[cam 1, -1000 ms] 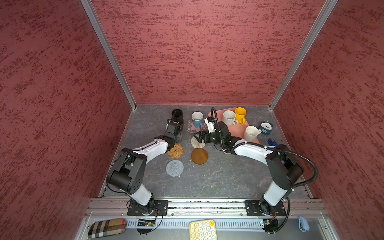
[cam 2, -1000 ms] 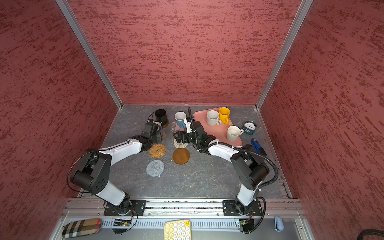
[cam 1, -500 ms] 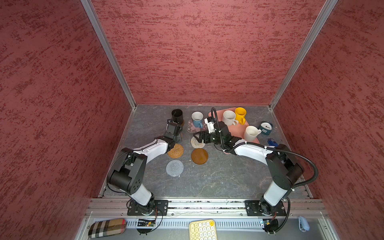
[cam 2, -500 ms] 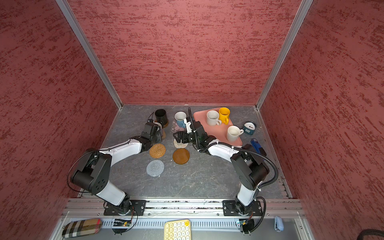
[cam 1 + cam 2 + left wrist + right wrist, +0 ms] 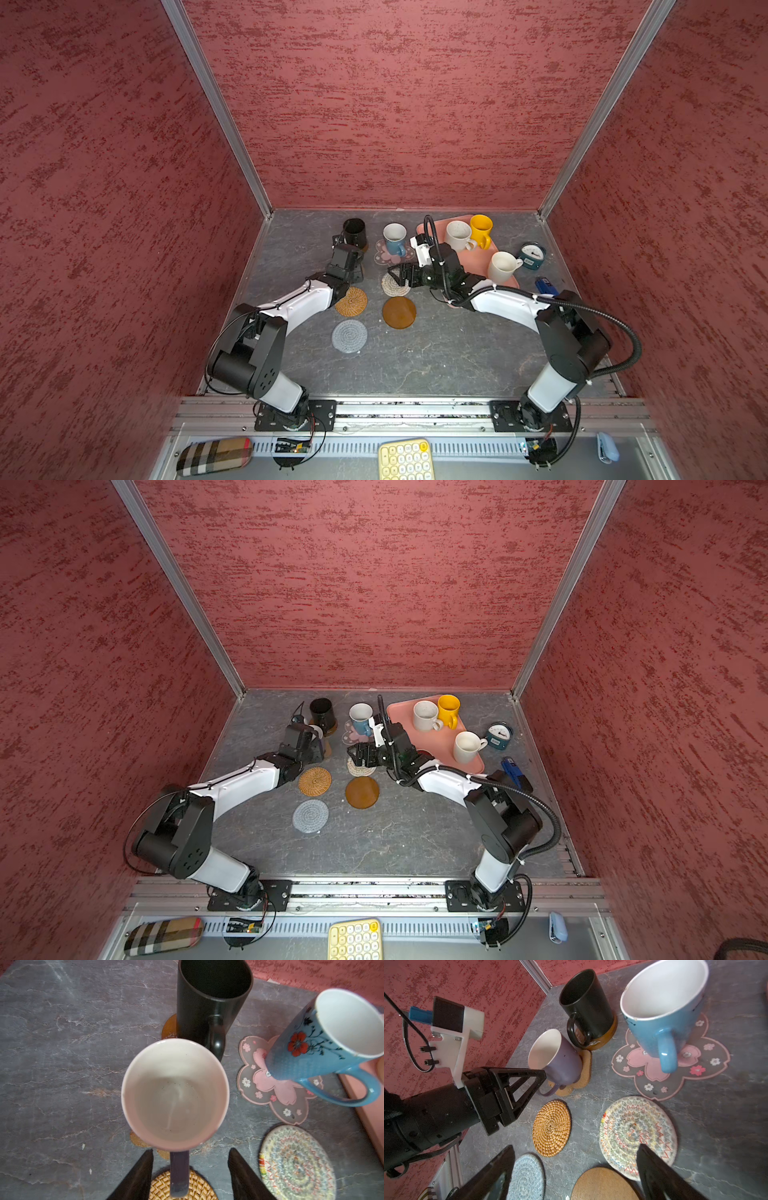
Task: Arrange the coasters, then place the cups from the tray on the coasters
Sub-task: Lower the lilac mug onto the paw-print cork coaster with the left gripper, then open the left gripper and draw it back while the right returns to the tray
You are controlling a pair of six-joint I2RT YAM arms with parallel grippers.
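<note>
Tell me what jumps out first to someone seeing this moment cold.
Three mugs stand on coasters at the back: a black mug, a blue mug, and a lavender mug with its handle between the jaws of the open left gripper. Four more wait on the pink tray at the back right. Four bare coasters lie nearer the front, the open right gripper over the pale woven coaster.

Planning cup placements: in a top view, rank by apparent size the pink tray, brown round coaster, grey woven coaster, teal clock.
Largest: pink tray
Then brown round coaster and grey woven coaster, about alike, unranked
Smallest: teal clock
</note>
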